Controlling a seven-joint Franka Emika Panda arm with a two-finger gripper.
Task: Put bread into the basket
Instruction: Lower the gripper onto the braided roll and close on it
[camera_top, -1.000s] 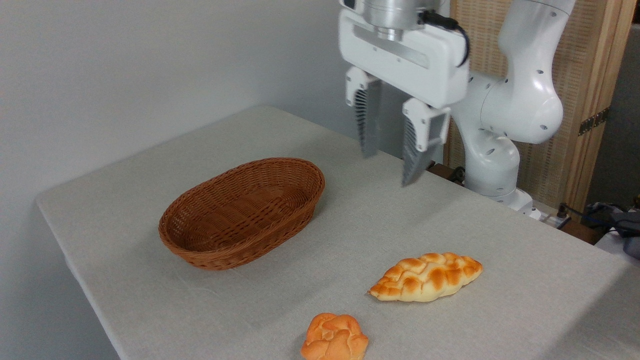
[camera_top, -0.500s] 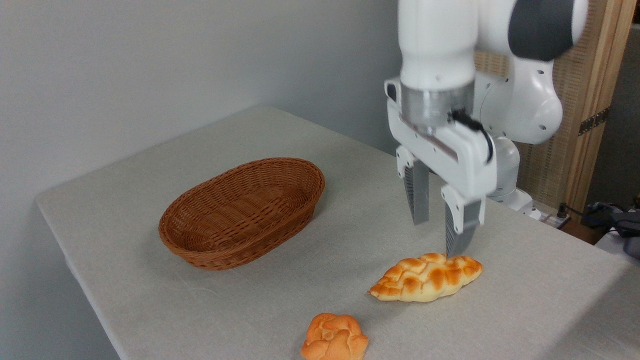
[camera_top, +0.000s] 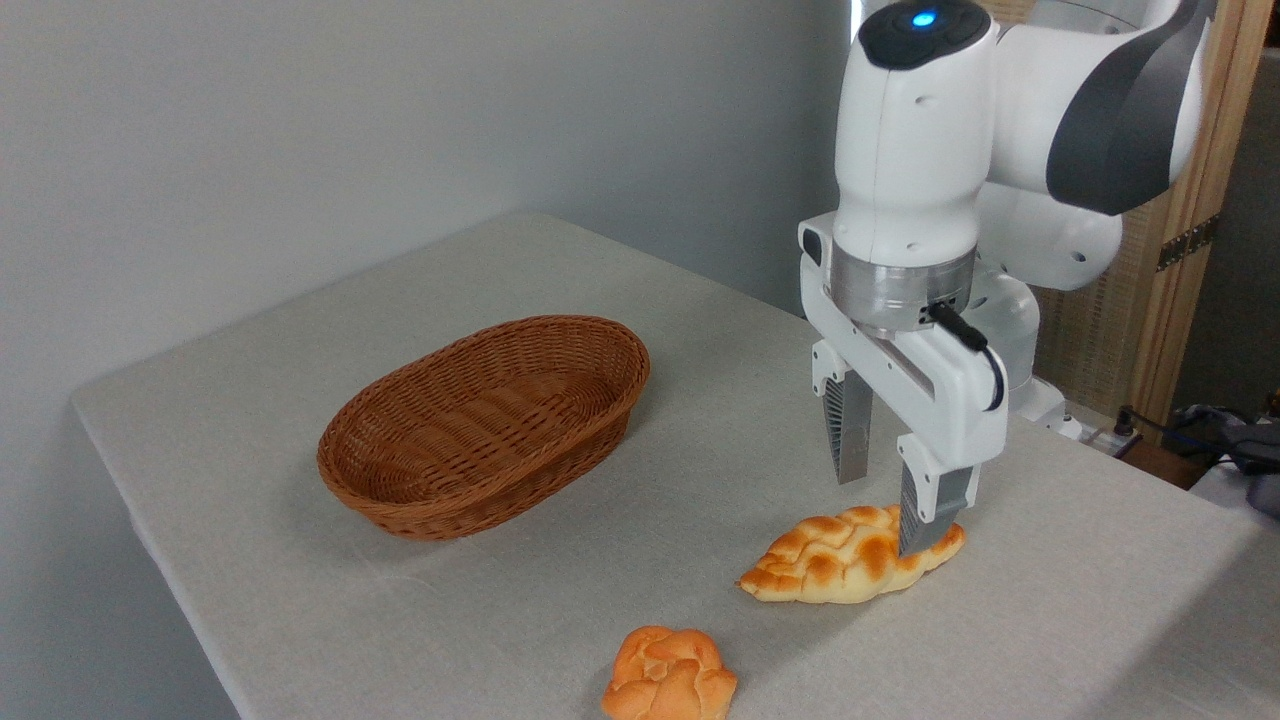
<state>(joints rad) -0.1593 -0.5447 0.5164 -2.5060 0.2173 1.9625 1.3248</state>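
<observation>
At the near edge of the counter (camera_top: 300, 600) sits a small knotted orange bun (camera_top: 668, 676), clear of the work and not the target. Just behind it and to the right lies the bread (camera_top: 835, 558), a braided loaf flat on the cloth, its long axis running from lower left to upper right, one pointed end toward the bun and the other toward the arm's base. The gripper (camera_top: 885, 510) hangs straight down over the loaf's right-hand end, jaws spread wide and holding nothing. The near finger overlaps that end of the loaf in the picture; the far finger stands behind the loaf, above its back edge. Whether either finger touches the crust I cannot tell. The jaws seem to straddle the loaf across its width, which suits a pinch, though the grip looks set well off-centre toward the right tip, so the longer left part may droop when lifted. Farther back and well to the left is the basket (camera_top: 400, 500), empty, its long axis roughly parallel to the loaf's, so the carry should need little turning.
</observation>
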